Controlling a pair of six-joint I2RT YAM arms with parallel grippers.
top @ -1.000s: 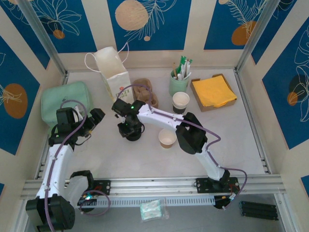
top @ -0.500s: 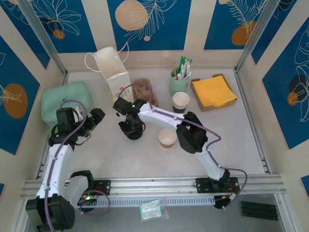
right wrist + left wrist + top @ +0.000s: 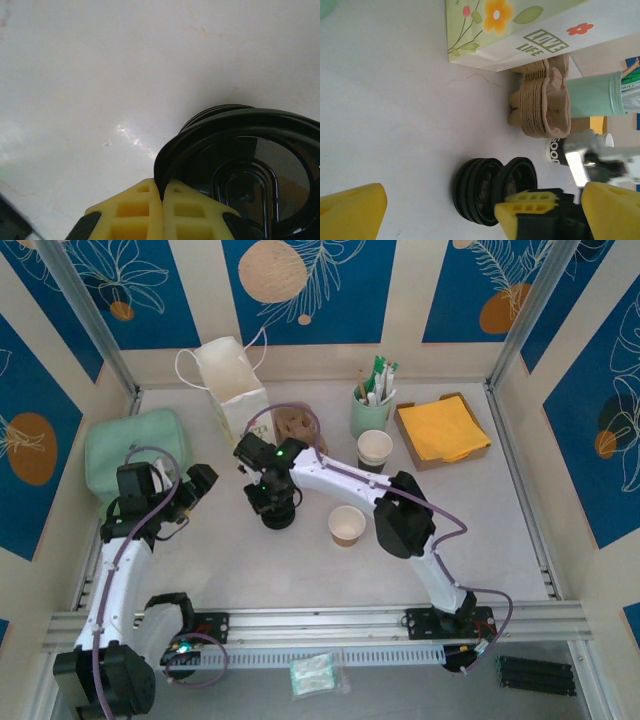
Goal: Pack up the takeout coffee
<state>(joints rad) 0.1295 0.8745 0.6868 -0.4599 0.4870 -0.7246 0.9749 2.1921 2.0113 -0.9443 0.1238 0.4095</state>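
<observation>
Top external view: the takeout coffee (image 3: 375,450) stands upright, mouth up, right of the right pincer (image 3: 272,504) and well apart. Bare counter (image 3: 500,530) lies near it. A green cup (image 3: 368,417) stands just behind, and a tan cup (image 3: 347,526) is nearer. The right pincer pinches a black lid (image 3: 240,150). The left pincer (image 3: 190,500) is spread wide.

A pale, faintly veined white tabletop (image 3: 300,570) sits boxed in by cream walls (image 3: 195,290) bearing deep-blue panels (image 3: 360,290) with white leaf drawings and orange discs. Slanting aluminium posts (image 3: 90,320) frame the corners, and a slotted aluminium rail (image 3: 320,620) lines the near edge.
</observation>
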